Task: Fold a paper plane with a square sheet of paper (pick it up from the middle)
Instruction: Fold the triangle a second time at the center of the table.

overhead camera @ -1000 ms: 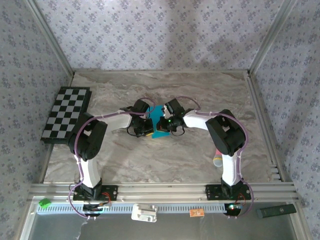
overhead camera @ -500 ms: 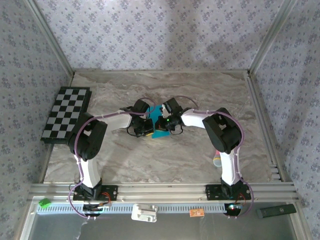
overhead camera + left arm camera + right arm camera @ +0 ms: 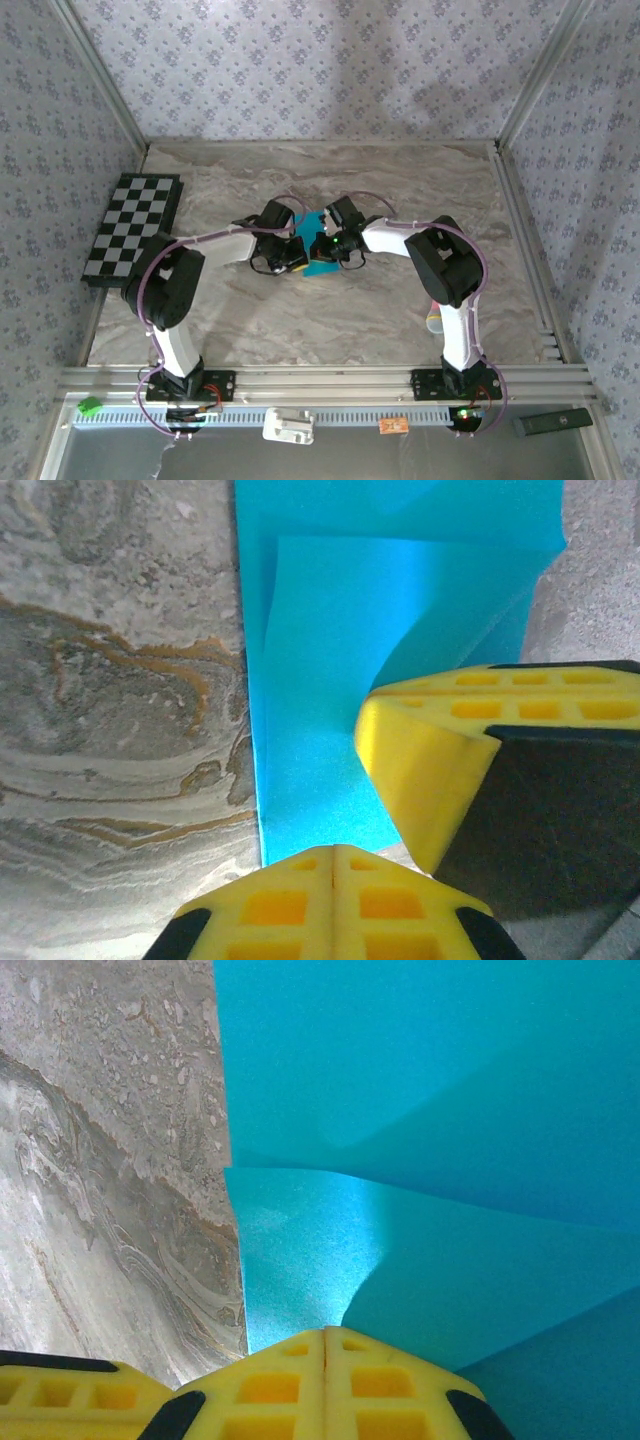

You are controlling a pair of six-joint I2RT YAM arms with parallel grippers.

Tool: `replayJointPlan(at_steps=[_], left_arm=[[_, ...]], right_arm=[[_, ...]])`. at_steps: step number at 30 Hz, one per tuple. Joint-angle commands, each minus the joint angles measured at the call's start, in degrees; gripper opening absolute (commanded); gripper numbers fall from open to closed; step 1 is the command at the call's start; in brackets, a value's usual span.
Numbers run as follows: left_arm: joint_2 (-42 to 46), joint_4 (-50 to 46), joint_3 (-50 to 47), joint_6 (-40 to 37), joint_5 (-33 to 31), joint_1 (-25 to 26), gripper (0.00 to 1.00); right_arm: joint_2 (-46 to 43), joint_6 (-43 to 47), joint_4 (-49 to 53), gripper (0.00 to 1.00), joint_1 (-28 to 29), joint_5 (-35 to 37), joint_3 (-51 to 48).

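The square sheet of paper (image 3: pixel 319 262) lies teal-blue on the marble table at mid-table, folded lengthwise into a narrower strip with layered flaps. In the left wrist view the paper (image 3: pixel 330 660) shows an upper layer over a wider lower one. My left gripper (image 3: pixel 334 850) is shut, its tips just above the paper's near edge, and the right gripper's yellow fingers (image 3: pixel 430 760) press on the strip beside it. My right gripper (image 3: pixel 326 1332) is shut too, tips down on the paper (image 3: pixel 450 1090), where a flap lifts in a soft curve. From above, the left gripper (image 3: pixel 292 256) and the right gripper (image 3: pixel 328 247) meet over the sheet.
A black-and-white checkered board (image 3: pixel 135 228) lies at the table's left edge. A pink stick with a yellowish end (image 3: pixel 436 319) peeks out beside the right arm's base link. Patterned walls and metal rails close in the table on three sides.
The right gripper has slid a little to the left over the paper. The left arm's elbow has swung outward to the left. Both grippers stay shut.
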State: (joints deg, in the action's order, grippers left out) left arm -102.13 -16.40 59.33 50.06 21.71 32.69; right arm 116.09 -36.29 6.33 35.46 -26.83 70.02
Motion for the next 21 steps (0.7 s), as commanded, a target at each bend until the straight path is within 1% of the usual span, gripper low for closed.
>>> replayJointPlan(at_steps=[1, 7, 12, 13, 21], left_arm=[[-1.42, 1.8, -0.52, 0.65, 2.05, 0.27, 0.04], [-3.46, 1.97, -0.97, 0.66, 1.61, 0.18, 0.03], [-4.31, -1.62, -1.54, 0.74, -0.47, -0.25, 0.0], [-4.46, -2.49, -1.74, 0.6, -0.72, -0.33, 0.0], [-5.24, -6.36, -5.06, 0.03, -0.95, -1.49, 0.0]], right_arm=[[2.46, -0.72, 1.06, 0.02, 0.54, 0.37, -0.74], [2.56, -0.32, 0.87, 0.02, 0.46, 0.49, -1.01], [2.63, -0.18, 0.9, 0.02, 0.07, 1.57, -1.09], [2.73, 1.83, 0.92, 0.02, -0.4, 1.91, -1.03], [4.55, 3.83, -1.32, 0.02, -5.73, 1.78, 1.5]])
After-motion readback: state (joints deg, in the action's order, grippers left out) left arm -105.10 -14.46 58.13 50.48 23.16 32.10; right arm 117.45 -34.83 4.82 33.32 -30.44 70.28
